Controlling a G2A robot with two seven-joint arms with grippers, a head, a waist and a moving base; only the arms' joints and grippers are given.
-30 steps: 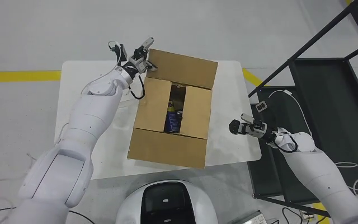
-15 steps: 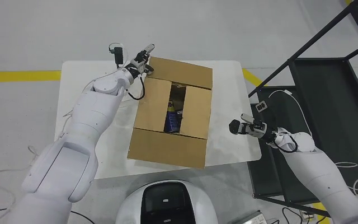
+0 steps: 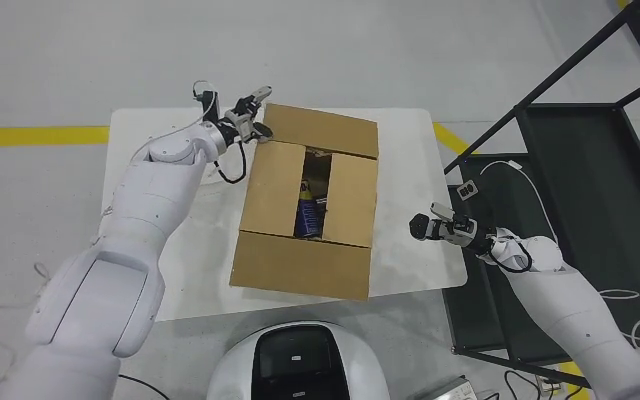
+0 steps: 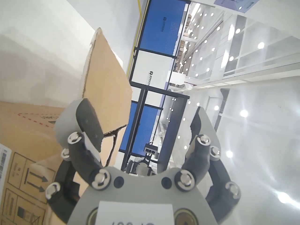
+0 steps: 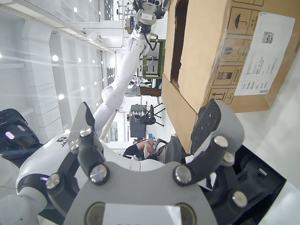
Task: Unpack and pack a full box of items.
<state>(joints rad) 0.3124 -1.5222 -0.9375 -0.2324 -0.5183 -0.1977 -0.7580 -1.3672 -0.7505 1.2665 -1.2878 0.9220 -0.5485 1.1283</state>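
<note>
Cardboard box (image 3: 305,215) at the centre of the top view, standing on the white table (image 3: 150,160), with its four top flaps loose. Rear flap (image 3: 325,122) and near flap (image 3: 300,265) folded outward, toward the upper and lower parts of the frame. Two side flaps (image 3: 275,188) lying nearly level over the opening, with a narrow gap between them. Through that gap, blue-labelled items (image 3: 310,208) inside the box, too dark to tell apart.

Left gripper (image 3: 256,108) at upper centre-left of the top view, right at the left end of the rear flap, jaws spread wide and holding nothing. In the left wrist view, one dark finger pad (image 4: 89,118) just beside the flap's torn cardboard edge; touching or not, impossible to tell.

Right gripper (image 3: 420,226) at right of centre in the top view, over the table's right edge, apart from the box, jaws wide open and empty.

Black rack (image 3: 570,150) off the table at the right of the frame; yellow floor line (image 3: 50,134) at the left edge
</note>
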